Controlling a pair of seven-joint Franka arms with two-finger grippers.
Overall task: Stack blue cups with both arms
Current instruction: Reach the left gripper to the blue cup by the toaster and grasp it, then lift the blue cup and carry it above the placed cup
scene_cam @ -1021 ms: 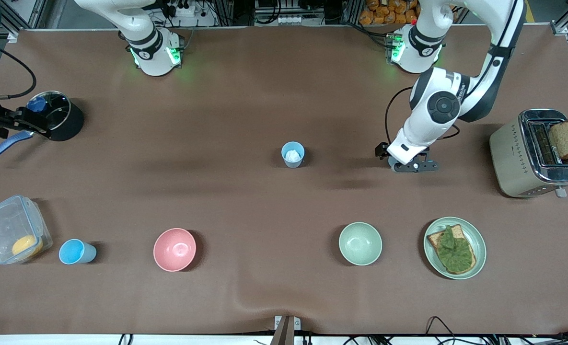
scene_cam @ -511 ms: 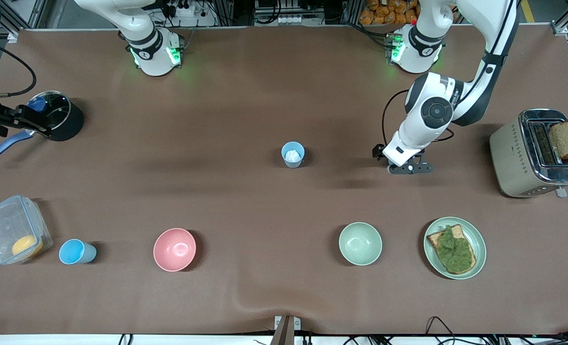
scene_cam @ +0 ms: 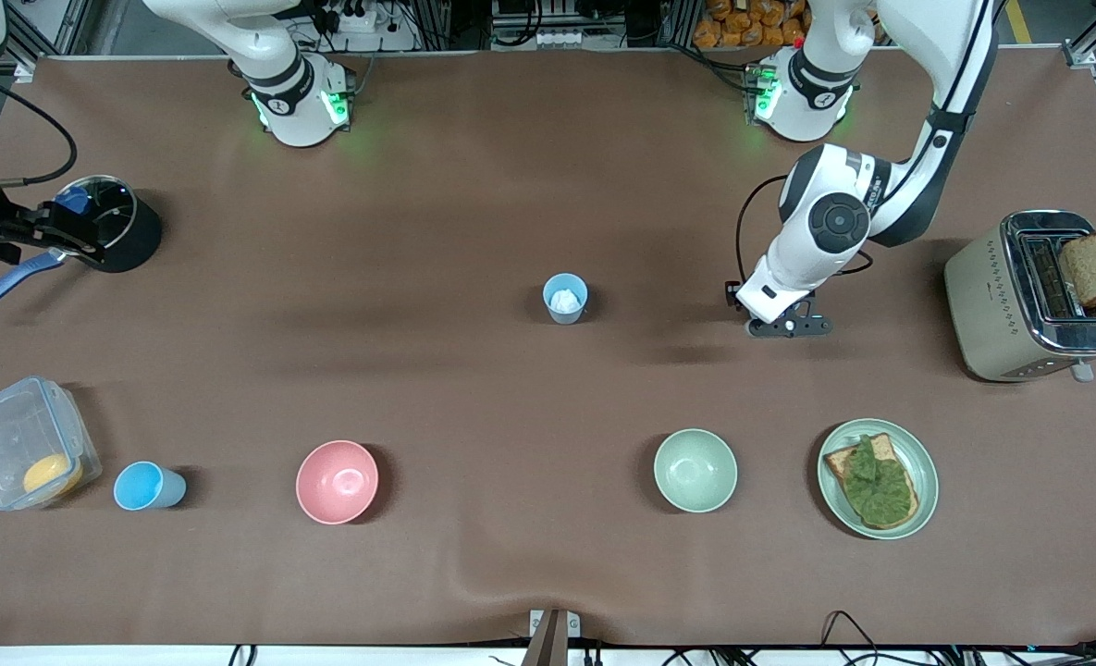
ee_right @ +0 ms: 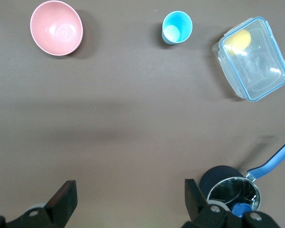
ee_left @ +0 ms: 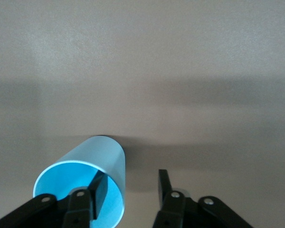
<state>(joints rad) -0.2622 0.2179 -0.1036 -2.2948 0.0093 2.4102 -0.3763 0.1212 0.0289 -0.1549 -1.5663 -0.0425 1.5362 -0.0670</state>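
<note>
I note the left pincer [ee_left: 132, 176], open astride a cup's [ee_left: 92, 159] wall, has crept toward the centre cup [scene_cam: 565, 298]; the right pincer [ee_right: 128, 194] waits open over the pot [scene_cam: 115, 222] at the surface's right-arm edge, so no stacking yet.

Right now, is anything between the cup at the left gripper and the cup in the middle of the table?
Bare table lies between them. The left gripper, open, straddles one cup at its wall. The middle cup holds something white, which may block nesting. The right gripper waits open near the pot.
</note>
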